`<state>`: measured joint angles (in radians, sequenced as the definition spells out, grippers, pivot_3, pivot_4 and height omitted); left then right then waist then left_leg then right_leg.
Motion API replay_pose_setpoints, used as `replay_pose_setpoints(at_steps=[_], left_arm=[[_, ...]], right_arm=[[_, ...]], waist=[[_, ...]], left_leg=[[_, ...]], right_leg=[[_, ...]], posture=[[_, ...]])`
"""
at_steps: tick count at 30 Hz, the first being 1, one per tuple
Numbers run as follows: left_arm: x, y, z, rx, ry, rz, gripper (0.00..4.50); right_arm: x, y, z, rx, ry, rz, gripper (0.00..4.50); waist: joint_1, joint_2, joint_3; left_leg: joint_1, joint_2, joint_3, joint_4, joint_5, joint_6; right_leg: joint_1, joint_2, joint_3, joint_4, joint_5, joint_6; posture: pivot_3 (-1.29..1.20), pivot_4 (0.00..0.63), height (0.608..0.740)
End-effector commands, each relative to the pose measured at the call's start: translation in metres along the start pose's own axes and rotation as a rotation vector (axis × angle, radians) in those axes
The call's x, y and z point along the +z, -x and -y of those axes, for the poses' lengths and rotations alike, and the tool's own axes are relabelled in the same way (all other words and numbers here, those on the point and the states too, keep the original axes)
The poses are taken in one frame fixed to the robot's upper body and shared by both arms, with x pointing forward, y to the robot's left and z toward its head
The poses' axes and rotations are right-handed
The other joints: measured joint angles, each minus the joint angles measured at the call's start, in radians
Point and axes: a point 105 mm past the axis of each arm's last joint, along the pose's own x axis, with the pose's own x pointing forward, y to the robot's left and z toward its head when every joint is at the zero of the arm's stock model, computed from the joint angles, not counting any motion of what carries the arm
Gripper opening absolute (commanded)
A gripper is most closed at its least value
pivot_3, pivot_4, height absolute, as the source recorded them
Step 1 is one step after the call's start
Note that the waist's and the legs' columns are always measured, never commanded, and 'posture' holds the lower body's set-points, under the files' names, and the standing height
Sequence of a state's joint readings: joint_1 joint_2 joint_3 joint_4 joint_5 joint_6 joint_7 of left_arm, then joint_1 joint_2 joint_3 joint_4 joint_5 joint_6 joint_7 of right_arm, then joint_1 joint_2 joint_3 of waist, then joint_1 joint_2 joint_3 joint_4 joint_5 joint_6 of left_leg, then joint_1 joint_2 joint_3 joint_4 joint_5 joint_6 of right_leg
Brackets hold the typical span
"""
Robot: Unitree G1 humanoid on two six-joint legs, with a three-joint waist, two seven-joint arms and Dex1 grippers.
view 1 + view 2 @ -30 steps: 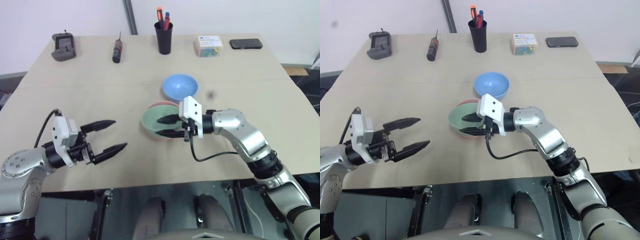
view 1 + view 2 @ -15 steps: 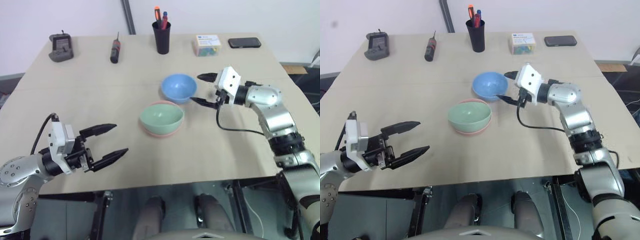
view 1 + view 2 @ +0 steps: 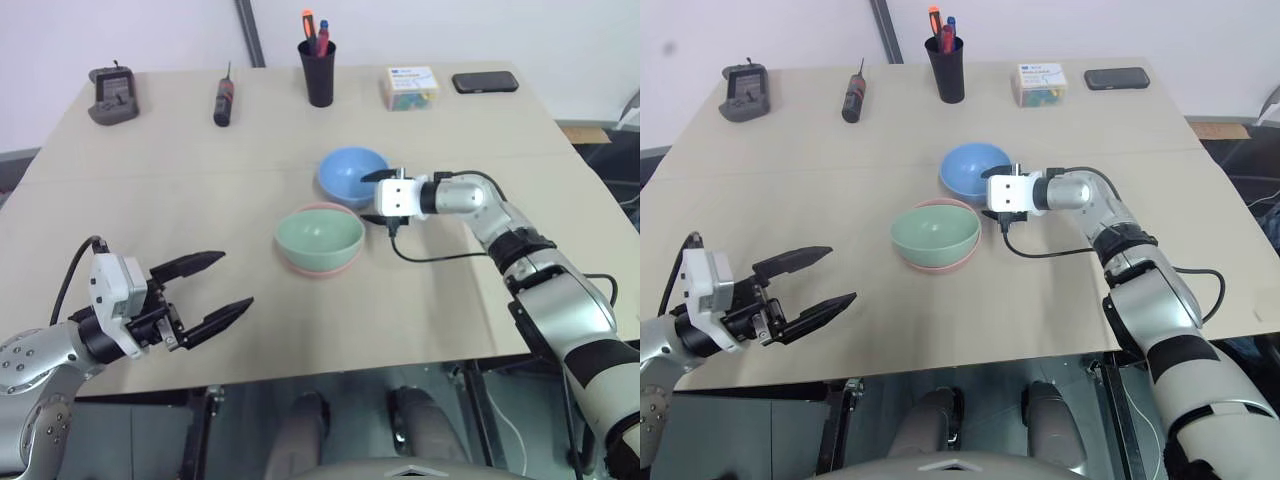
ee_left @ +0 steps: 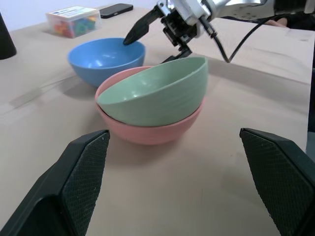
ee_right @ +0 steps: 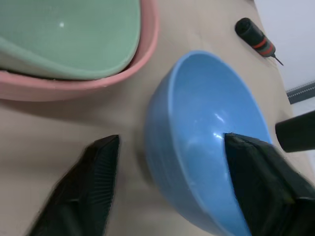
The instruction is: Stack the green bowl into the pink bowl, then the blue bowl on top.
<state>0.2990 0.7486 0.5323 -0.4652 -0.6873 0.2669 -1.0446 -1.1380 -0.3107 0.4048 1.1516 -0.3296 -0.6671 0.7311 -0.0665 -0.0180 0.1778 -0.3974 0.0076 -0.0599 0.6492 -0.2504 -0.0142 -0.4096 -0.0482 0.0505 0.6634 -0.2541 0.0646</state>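
Observation:
The green bowl sits tilted inside the pink bowl at the table's middle. Just behind them stands the blue bowl, upright on the table. My right gripper reaches the blue bowl from the right and is open. Its jaws straddle the near right rim, one finger inside the bowl and the other finger outside, with a gap to the wall. My left gripper hangs open and empty over the table's front left, well apart from the bowls.
Along the far edge stand a grey device, a screwdriver, a black pen cup, a small box and a phone. A cable trails from the right wrist over the table.
My right gripper left the green bowl, swung right and back, rolled, and now straddles the blue bowl's rim. The green bowl stays in the pink one. The left gripper has barely moved.

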Motion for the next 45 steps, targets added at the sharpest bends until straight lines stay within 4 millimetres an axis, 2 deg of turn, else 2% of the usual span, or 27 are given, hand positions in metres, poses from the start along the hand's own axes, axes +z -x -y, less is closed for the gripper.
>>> replay_pose_setpoints(at_steps=[1, 5, 6, 7, 11, 14, 19, 20, 23, 27, 31, 34, 38, 45], left_arm=[[0.012, 0.004, 0.002, 0.025, -0.061, 0.022, 4.50], [0.012, 0.004, 0.003, 0.032, -0.059, 0.021, 4.50], [0.012, 0.003, 0.003, 0.033, -0.059, 0.022, 4.50], [0.012, 0.002, 0.003, 0.034, -0.059, 0.024, 4.50], [0.010, -0.002, 0.001, 0.040, -0.060, 0.029, 4.50], [0.007, -0.003, -0.002, 0.057, -0.063, 0.034, 4.50], [0.002, -0.005, -0.005, 0.062, -0.062, 0.032, 4.50], [0.001, -0.005, -0.006, 0.063, -0.062, 0.032, 4.50], [0.000, -0.007, -0.008, 0.060, -0.064, 0.034, 4.50], [0.000, -0.010, -0.010, 0.053, -0.070, 0.039, 4.50], [0.000, -0.011, -0.010, 0.051, -0.073, 0.041, 4.50], [0.000, -0.010, -0.010, 0.049, -0.076, 0.039, 4.50], [0.001, -0.009, -0.007, 0.051, -0.076, 0.039, 4.50], [0.000, -0.005, -0.004, 0.066, -0.072, 0.034, 4.50]], right_arm=[[0.006, 0.000, 0.011, -0.023, 0.046, 0.008, 1.67], [0.004, 0.000, 0.010, -0.016, 0.054, -0.002, 0.69], [0.004, 0.000, 0.010, -0.016, 0.056, -0.001, 0.15], [0.004, 0.001, 0.010, -0.017, 0.062, 0.000, 0.01], [0.006, 0.007, 0.015, -0.023, 0.094, 0.015, 0.01], [0.018, 0.019, 0.028, -0.046, 0.049, 0.106, 0.01], [0.064, 0.052, 0.040, 0.016, -0.058, 0.364, 0.01], [0.080, 0.063, 0.040, 0.047, -0.087, 0.425, 0.01], [0.116, 0.087, 0.021, 0.186, -0.134, 0.530, 0.01], [0.137, 0.094, -0.006, 0.305, -0.191, 0.555, 0.01], [0.139, 0.084, -0.027, 0.348, -0.233, 0.532, 0.01], [0.130, 0.070, -0.036, 0.340, -0.231, 0.478, 0.01], [0.118, 0.054, -0.040, 0.317, -0.203, 0.409, 0.01], [0.124, 0.053, -0.035, 0.320, -0.169, 0.429, 0.01]], waist=[[-0.001, 0.000, 0.000], [-0.001, 0.000, 0.000], [-0.001, 0.000, 0.000], [-0.001, 0.000, 0.000], [-0.002, 0.000, 0.000], [-0.001, 0.001, 0.000], [0.002, 0.001, 0.001], [0.003, 0.001, 0.001], [0.012, 0.002, 0.001], [0.024, 0.002, 0.001], [0.025, 0.002, 0.001], [0.025, 0.002, 0.001], [0.025, 0.002, 0.001], [0.025, 0.002, 0.001]], left_leg=[[0.000, 0.000, 0.000, 0.000, 0.000, 0.000], [0.000, 0.000, 0.000, 0.000, 0.000, 0.000], [0.000, 0.000, 0.000, 0.000, 0.000, 0.000], [0.000, 0.000, 0.000, 0.000, 0.000, 0.000], [0.000, 0.000, 0.000, 0.000, 0.000, 0.000], [0.000, 0.000, 0.000, 0.000, 0.000, 0.000], [0.000, 0.001, -0.001, 0.000, 0.000, 0.000], [0.000, 0.001, -0.002, 0.000, 0.000, 0.000], [-0.001, 0.002, -0.005, 0.000, 0.000, 0.000], [0.000, 0.001, -0.006, 0.000, 0.000, 0.000], [0.000, 0.001, -0.003, 0.001, 0.000, 0.000], [0.000, 0.001, -0.002, 0.002, 0.000, 0.000], [0.000, 0.001, -0.002, 0.002, 0.000, 0.000], [-0.001, 0.000, -0.003, 0.002, 0.000, 0.000]], right_leg=[[0.000, 0.000, 0.000, 0.000, 0.000, 0.000], [0.000, 0.000, 0.000, 0.000, 0.000, 0.000], [0.000, 0.000, 0.000, 0.000, 0.000, 0.000], [0.000, 0.000, 0.000, 0.000, 0.000, 0.000], [0.000, 0.000, 0.000, 0.000, 0.000, 0.000], [0.000, 0.000, 0.000, 0.000, 0.000, 0.000], [0.000, 0.000, 0.000, 0.000, 0.000, 0.000], [0.000, 0.000, -0.001, 0.000, 0.000, 0.000], [0.000, 0.000, -0.001, 0.000, 0.000, 0.000], [0.000, -0.001, -0.001, 0.000, 0.000, 0.000], [0.001, 0.000, -0.003, 0.001, 0.000, 0.000], [0.001, 0.000, -0.003, 0.001, 0.000, 0.000], [0.001, 0.000, -0.004, 0.001, 0.000, 0.000], [0.001, 0.000, -0.004, 0.000, 0.000, 0.000]], posture=[[0.00, 0.150, 0.740], [0.00, 0.150, 0.740], [0.00, 0.150, 0.740], [0.00, 0.150, 0.740], [0.00, 0.150, 0.740], [0.00, 0.150, 0.740], [0.00, 0.150, 0.740], [0.00, 0.150, 0.740], [0.00, 0.150, 0.740], [0.00, 0.150, 0.740], [0.00, 0.150, 0.740], [0.00, 0.150, 0.740], [0.00, 0.150, 0.740], [0.00, 0.150, 0.740]])
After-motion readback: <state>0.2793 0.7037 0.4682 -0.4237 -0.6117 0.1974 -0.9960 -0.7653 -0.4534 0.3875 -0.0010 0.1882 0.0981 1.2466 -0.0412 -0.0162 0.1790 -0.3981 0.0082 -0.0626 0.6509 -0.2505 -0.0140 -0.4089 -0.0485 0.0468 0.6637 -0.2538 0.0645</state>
